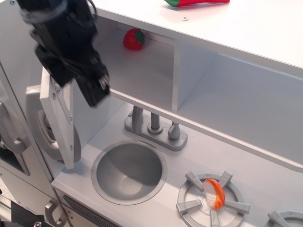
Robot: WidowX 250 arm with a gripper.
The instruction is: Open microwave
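The microwave [142, 66] is a light grey box compartment at the upper left of the toy kitchen. Its door [59, 120] stands swung wide open to the left, showing its inner face and edge; the handle sticks out to the left of it. A red strawberry [133, 39] lies at the back of the open compartment. My black gripper [92, 90] is at the upper left, blurred, right next to the top of the open door. Its fingers point down and I cannot tell how the jaws stand.
A round sink [129, 171] sits below with a faucet [154, 125] behind it. A burner [212, 196] holds an orange and white piece [214, 193]. A red and green item [196, 2] lies on the top shelf. A lower cabinet handle [53, 213] is at the bottom left.
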